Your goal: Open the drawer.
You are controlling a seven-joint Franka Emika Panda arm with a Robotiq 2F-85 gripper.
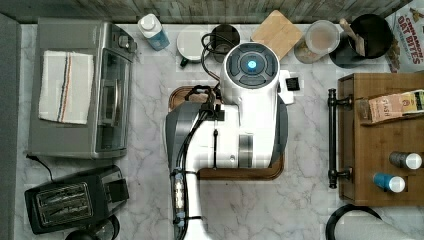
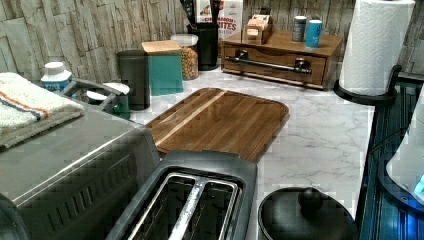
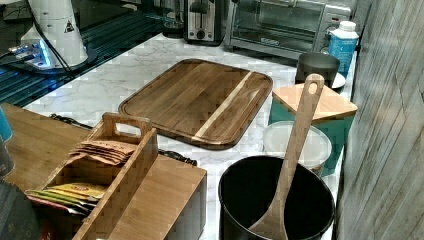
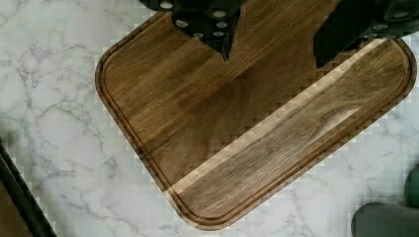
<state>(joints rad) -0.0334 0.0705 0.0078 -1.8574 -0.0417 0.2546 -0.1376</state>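
The drawer (image 2: pixel 272 56) is a wide brown wooden front in a low box at the left view's back, sitting flush with its frame. A long black bar handle (image 2: pixel 270 65) runs across it on two posts. From above, the handle (image 1: pixel 332 137) lies at the top view's right, with the drawer box (image 1: pixel 380 150) behind it. My gripper (image 4: pixel 272 59) is open with nothing between its black fingers (image 4: pixel 212 24), and it hovers over the dark cutting board (image 4: pixel 237 128). My white arm (image 1: pixel 240 125) stands over that board, well apart from the handle. A dark bar (image 4: pixel 20 197) crosses one corner of the wrist view.
A tea box (image 1: pixel 390 107) and two spice bottles (image 1: pixel 400 172) sit on the drawer box. A toaster oven (image 1: pixel 80 87) and a toaster (image 1: pixel 70 197) stand at the top view's left. Canisters, a bottle and a utensil pot (image 1: pixel 362 37) line the back wall. A paper towel roll (image 2: pixel 375 45) stands beside the drawer.
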